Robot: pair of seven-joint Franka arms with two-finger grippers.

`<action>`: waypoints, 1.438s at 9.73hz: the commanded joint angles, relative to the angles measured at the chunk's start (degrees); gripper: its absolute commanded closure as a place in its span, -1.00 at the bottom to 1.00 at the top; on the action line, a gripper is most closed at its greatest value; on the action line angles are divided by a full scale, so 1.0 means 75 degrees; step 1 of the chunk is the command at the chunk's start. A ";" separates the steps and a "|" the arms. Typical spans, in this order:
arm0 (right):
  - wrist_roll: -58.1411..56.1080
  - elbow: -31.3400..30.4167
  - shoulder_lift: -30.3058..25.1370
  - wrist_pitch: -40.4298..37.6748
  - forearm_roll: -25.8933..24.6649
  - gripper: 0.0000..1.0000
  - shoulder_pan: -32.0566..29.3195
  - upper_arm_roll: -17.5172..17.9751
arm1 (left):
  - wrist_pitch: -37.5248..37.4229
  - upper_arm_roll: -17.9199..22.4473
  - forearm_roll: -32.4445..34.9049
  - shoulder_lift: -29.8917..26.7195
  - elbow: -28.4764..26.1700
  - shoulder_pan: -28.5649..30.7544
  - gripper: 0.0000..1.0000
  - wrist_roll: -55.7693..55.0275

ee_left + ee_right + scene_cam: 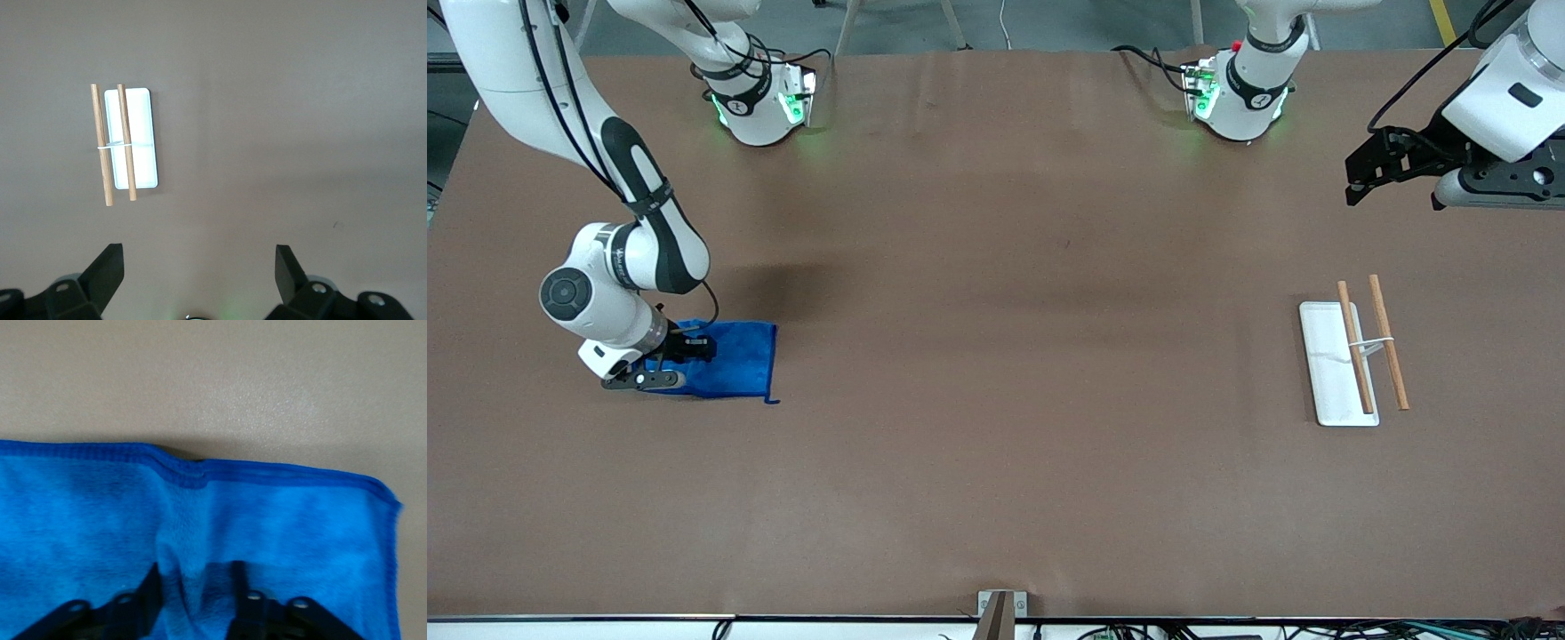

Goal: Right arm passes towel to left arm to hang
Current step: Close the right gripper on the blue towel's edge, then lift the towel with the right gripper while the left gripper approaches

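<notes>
The blue towel (738, 356) lies flat on the table toward the right arm's end, its thin loop (772, 401) at the corner nearest the front camera. My right gripper (680, 360) is down on the towel, with its jaws closing on a raised fold of cloth. In the right wrist view the fold stands between the fingers (195, 583) and the towel's hem (193, 472) puckers there. My left gripper (1392, 191) is open and empty, up in the air toward the left arm's end. In the left wrist view (199, 257) it is over bare table.
A white tray (1325, 373) with two wooden rods (1354, 347) lies toward the left arm's end; it also shows in the left wrist view (141, 133). Brown table between the towel and the tray.
</notes>
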 commanded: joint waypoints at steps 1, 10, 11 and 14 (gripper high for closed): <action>-0.0087 0.0169 -0.0090 -0.0405 0.0111 0.98 -0.0008 0.0046 | -0.0009 -0.0037 0.0110 0.0054 -0.0203 -0.0020 -1.00 -0.0041; 0.1247 0.3406 -0.1237 -0.5541 0.3219 0.99 0.0226 0.1426 | 0.0003 -0.0095 0.0040 0.0311 -0.0168 -0.0184 -1.00 0.0123; 0.1574 0.3394 -0.1238 -0.5507 0.3959 0.99 0.0227 0.1800 | 0.0003 -0.0095 0.0075 0.0347 -0.0180 -0.0195 -1.00 0.0100; 0.1694 0.3347 -0.1215 -0.5459 0.6560 0.99 0.0436 0.2272 | -0.0009 -0.0107 0.0099 0.0429 -0.0180 -0.0207 -1.00 -0.0018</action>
